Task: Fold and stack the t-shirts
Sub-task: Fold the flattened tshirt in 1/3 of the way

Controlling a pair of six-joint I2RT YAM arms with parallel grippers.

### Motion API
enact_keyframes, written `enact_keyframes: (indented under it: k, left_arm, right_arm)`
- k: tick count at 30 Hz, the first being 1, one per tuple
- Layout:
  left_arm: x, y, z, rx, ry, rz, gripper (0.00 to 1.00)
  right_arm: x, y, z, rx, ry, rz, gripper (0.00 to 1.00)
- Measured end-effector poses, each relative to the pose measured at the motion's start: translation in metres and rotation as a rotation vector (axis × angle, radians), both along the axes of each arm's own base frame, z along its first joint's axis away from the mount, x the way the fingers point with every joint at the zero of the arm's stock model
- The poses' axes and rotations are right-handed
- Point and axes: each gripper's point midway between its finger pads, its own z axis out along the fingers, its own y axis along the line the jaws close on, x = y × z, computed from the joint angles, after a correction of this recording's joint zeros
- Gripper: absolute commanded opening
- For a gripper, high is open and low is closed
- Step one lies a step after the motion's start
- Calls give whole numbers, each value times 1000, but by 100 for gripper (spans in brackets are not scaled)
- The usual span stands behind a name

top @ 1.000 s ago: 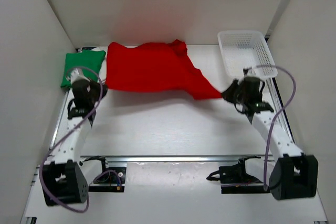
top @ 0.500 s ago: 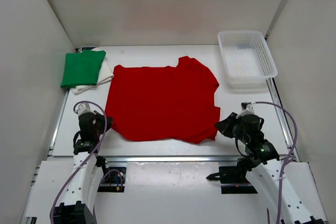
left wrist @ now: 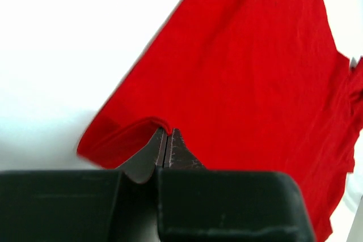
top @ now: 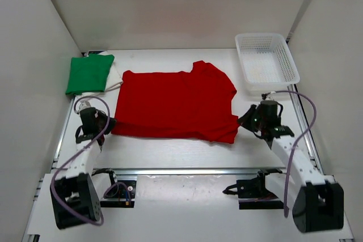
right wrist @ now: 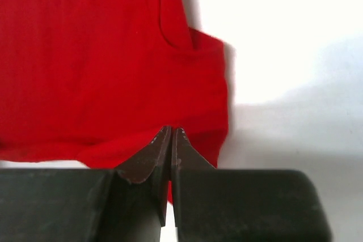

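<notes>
The red t-shirt (top: pixel 176 106) lies spread flat in the middle of the table. My left gripper (top: pixel 108 124) is shut on its near left corner, and my right gripper (top: pixel 243 124) is shut on its near right corner. In the left wrist view the closed jaws of the left gripper (left wrist: pixel 166 134) pinch a raised fold of the red t-shirt (left wrist: pixel 244 72). In the right wrist view the right gripper (right wrist: pixel 171 131) pinches the red t-shirt's (right wrist: pixel 102 55) shoulder. The folded green t-shirt (top: pixel 89 73) lies at the far left on top of the white t-shirt (top: pixel 115 77), of which only an edge shows.
A white mesh basket (top: pixel 266 60) stands at the far right, just beyond the right gripper. Side walls close in the table on the left and right. A metal rail runs along the near edge.
Both grippers moved away from the near edge with the shirt's near corners still held. The shirt's near side now lies farther from the rail than half a second ago.
</notes>
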Motion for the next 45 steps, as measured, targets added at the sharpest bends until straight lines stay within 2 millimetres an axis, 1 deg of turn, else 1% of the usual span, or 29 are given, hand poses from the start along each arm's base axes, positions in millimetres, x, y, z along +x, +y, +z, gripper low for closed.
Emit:
enact_keyframes:
  k: [2,4,8,11,14,17,19,20,21,22,23,24,25,26,27,28,29,30,31,32,35,37,38,39,40,42,43,44,45]
  left_arm:
    - [14,0,1,-11,11,4,0]
    - [28,-1,6,-16,4,1,0]
    - [64,0,15,-12,-7,-6,0]
    - [84,2,12,-12,0,-10,0]
    - [93,3,0,-17,30,-11,0]
    - [93,6,-15,-28,69,2,8]
    - [92,11,-19,-38,79,20,15]
    - [92,14,-18,-43,76,30,21]
    - [93,16,-15,-42,67,36,27]
    - [94,19,-12,-42,55,43,35]
    - [95,21,-9,-38,46,45,40]
    - [96,23,-5,-40,34,53,49]
    - [96,26,-1,-44,21,59,53]
    - [96,28,4,-47,6,62,50]
    - [95,30,8,-51,-8,66,48]
    - [92,31,12,-53,-26,70,43]
    - [87,31,15,-54,-38,74,41]
    - [79,30,16,-53,-50,79,39]
    - [70,28,17,-51,-66,80,38]
    - [59,24,15,-52,-71,76,38]
    - [34,14,-5,-63,-42,64,37]
    - [20,8,-23,-78,8,56,37]
    - [16,6,-30,-83,26,54,37]
    - [13,4,-35,-90,41,50,37]
    - [12,3,-37,-93,48,50,37]
    - [12,-1,-40,-99,56,41,37]
    - [13,-2,-42,-102,59,39,37]
    - [13,-3,-44,-106,63,38,36]
    - [13,-4,-46,-109,70,35,36]
  right_arm:
    - [17,4,-1,-14,26,19,0]
    - [36,8,6,-21,13,32,0]
    - [87,13,26,-30,-41,44,0]
    - [121,13,30,-39,-58,47,0]
    - [140,15,21,-51,-39,58,0]
    - [157,18,10,-58,-11,74,0]
    - [168,19,5,-63,-3,79,0]
    - [174,19,3,-65,0,80,0]
    - [180,21,3,-66,0,83,4]
    - [186,23,5,-66,-3,89,8]
    - [192,24,7,-67,-8,92,20]
    - [197,26,11,-69,-22,96,38]
    - [199,28,15,-75,-38,106,41]
    - [199,28,19,-77,-51,106,42]
    - [198,28,23,-79,-68,106,39]
    - [192,28,26,-81,-84,106,28]
    - [180,27,26,-79,-91,102,20]
    - [166,27,27,-75,-103,99,17]
    - [149,27,27,-70,-119,93,11]
    - [126,27,23,-71,-120,84,8]
    - [72,37,8,-94,-125,103,0]
    - [40,44,-6,-118,-121,137,2]
    - [28,45,-12,-126,-117,147,3]
    - [16,40,-20,-137,-111,146,7]
    - [11,36,-24,-144,-109,136,10]
    - [3,24,-32,-157,-103,109,24]
    - [2,18,-36,-161,-93,93,29]
    - [2,13,-38,-167,-83,84,36]
    - [3,10,-41,-170,-74,78,40]
